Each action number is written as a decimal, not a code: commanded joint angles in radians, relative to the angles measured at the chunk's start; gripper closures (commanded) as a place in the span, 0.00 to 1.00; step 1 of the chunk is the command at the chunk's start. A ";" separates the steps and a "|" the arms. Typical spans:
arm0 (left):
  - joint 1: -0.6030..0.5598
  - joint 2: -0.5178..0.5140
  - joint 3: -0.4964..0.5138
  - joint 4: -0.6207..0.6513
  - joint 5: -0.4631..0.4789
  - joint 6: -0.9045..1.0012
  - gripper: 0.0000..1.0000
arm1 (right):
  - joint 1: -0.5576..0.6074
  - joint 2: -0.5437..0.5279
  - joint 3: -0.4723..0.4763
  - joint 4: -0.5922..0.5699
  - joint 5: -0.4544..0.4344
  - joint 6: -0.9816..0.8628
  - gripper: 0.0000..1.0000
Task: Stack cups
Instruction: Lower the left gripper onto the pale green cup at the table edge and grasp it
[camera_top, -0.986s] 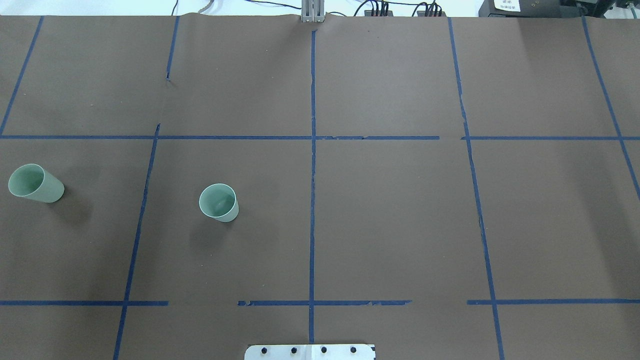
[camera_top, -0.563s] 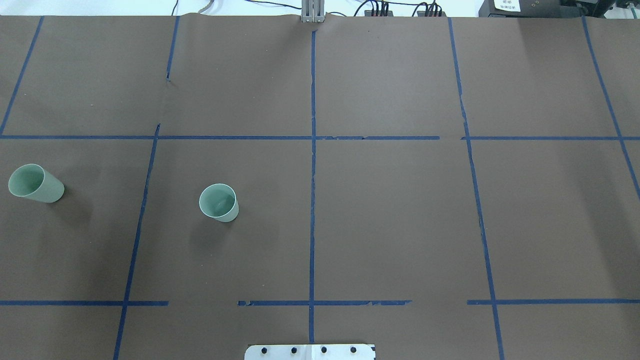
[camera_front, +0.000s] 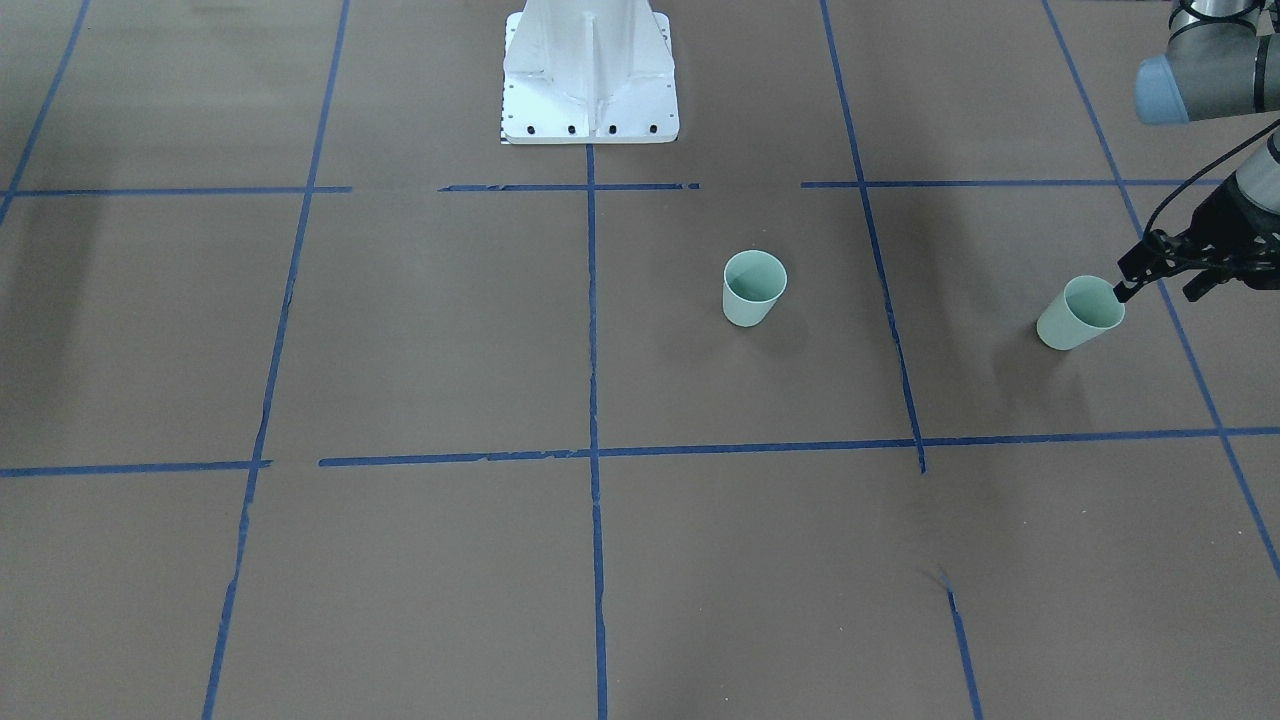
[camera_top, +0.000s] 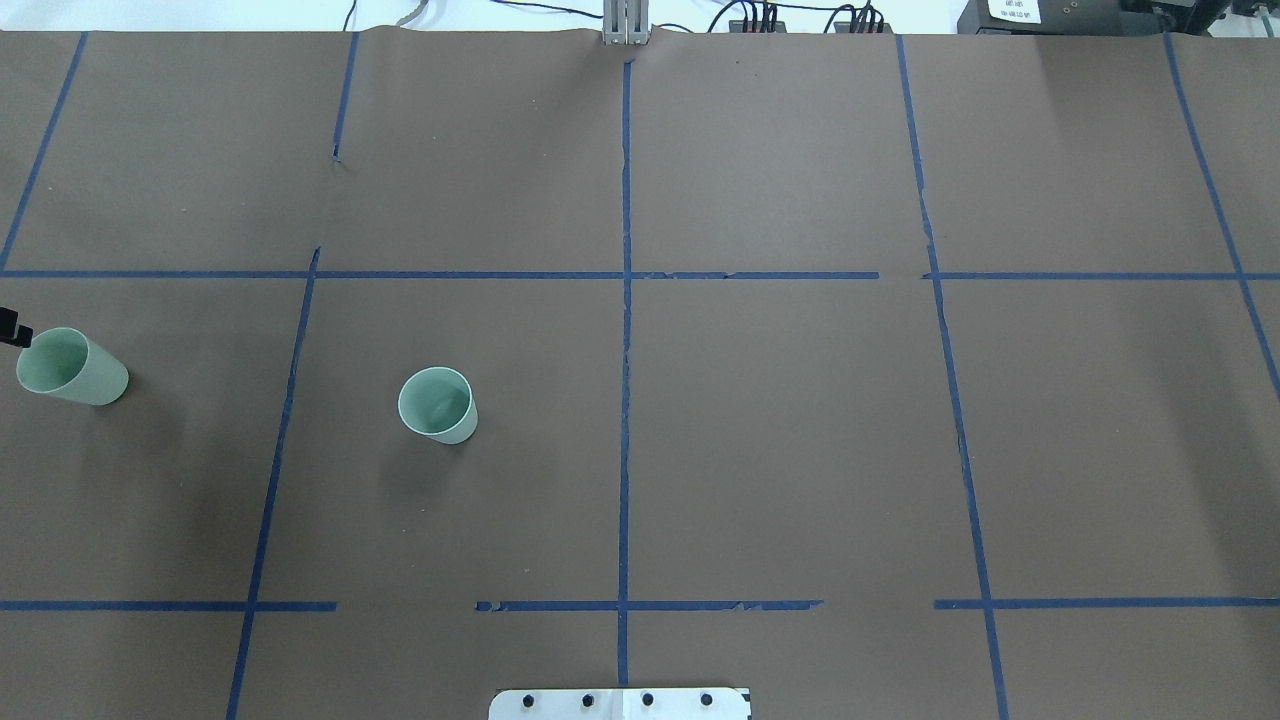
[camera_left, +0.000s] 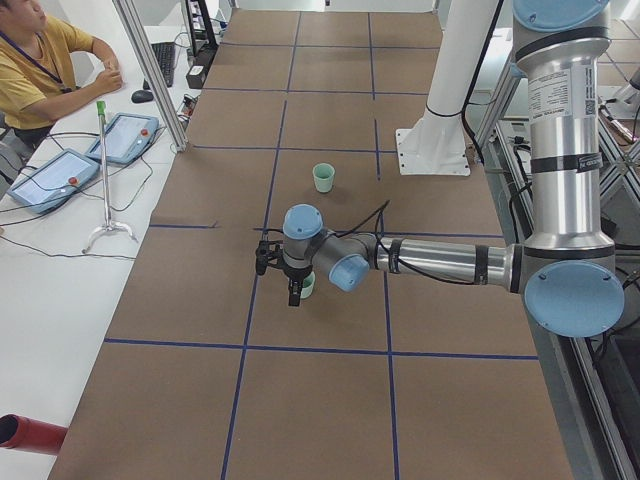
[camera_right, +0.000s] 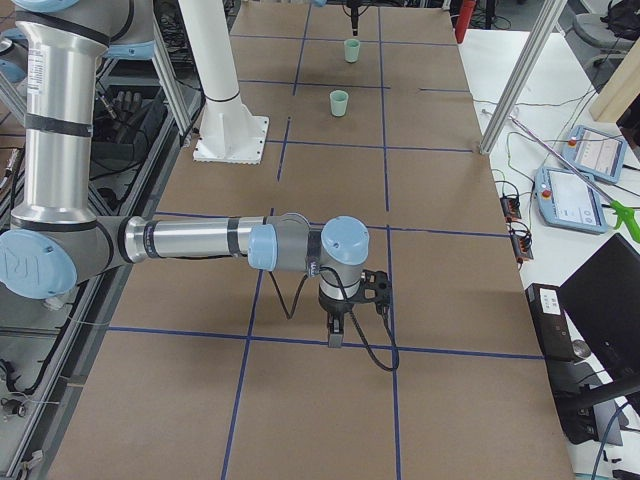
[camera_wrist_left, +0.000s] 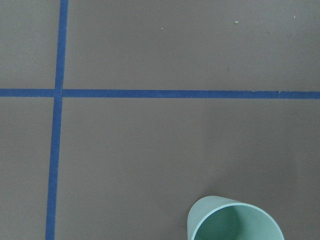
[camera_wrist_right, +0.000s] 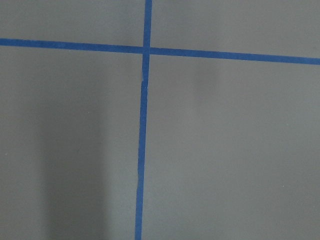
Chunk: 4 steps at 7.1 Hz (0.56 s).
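Fingers (camera_top: 12, 330) of left arm have come in beside outer cup (camera_top: 72, 367)

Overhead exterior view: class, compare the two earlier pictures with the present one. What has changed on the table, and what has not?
One black fingertip of the left gripper has come into view at the left edge, right beside the rim of the outer cup. It has not taken hold of anything. The outer cup and the inner cup rest where they were, still apart and unstacked.
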 joint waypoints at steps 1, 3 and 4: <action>0.032 -0.001 0.014 -0.003 0.000 -0.005 0.12 | 0.001 0.000 0.000 0.000 0.000 0.000 0.00; 0.043 -0.004 0.020 -0.003 -0.012 -0.008 0.60 | 0.000 0.000 0.000 0.000 0.000 0.000 0.00; 0.043 -0.004 0.021 0.014 -0.014 -0.011 1.00 | 0.001 0.000 0.000 0.000 0.000 0.000 0.00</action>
